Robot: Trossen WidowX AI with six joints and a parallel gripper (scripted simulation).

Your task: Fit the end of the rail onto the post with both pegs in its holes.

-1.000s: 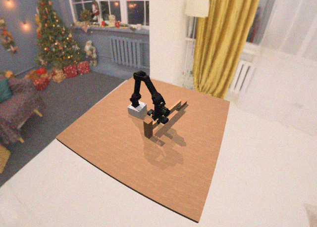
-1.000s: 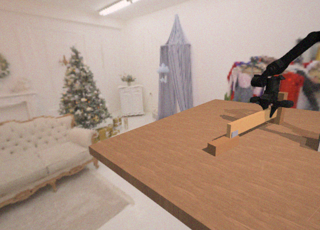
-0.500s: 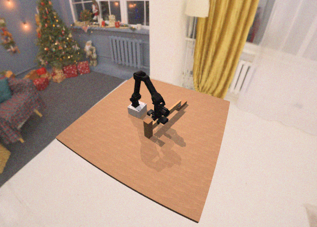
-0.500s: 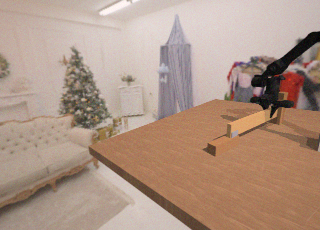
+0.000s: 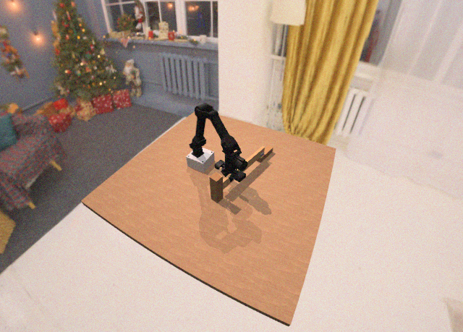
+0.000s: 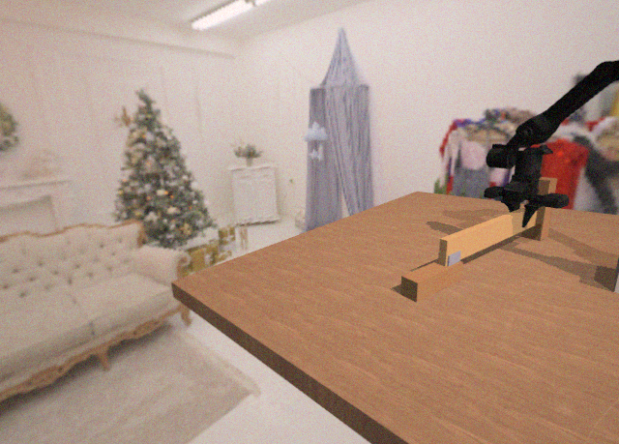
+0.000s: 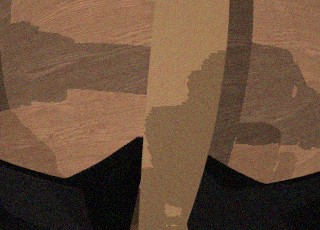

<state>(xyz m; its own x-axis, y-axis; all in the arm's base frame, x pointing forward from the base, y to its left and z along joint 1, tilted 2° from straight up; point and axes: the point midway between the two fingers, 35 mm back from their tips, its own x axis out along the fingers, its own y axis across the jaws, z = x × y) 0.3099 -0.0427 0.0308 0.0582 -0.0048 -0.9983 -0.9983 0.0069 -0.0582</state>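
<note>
The top view shows the whole table (image 5: 257,257) (image 6: 349,299) (image 7: 40,150), with the arm (image 5: 221,130) (image 6: 565,106) mounted on a pale base block (image 5: 197,165) near the table's back left edge. Only this view shows that block with the arm standing on it. The post (image 5: 216,188) (image 6: 545,214) stands upright, forward of the base block and well inside the table's long front edge. The rail (image 5: 255,155) (image 6: 487,235) (image 7: 187,35) runs from beside the post toward the back right corner. The gripper (image 5: 231,171) (image 6: 525,212) (image 7: 159,145) covers much of the near part of the rail.

The exterior view shows the far end more fully: a low block (image 6: 417,285) lies on the table, and a small grey bracket (image 6: 454,257) sits at the rail's far end, on the block. The rail is raised off the table along its visible length. Its near end is behind the fingers, next to the post; contact cannot be confirmed.

The wrist view shows what the other two leave unclear: the rail passes between the two dark fingers, and the gripper is clamped on it. The post, the pegs and the holes cannot be made out here.
</note>
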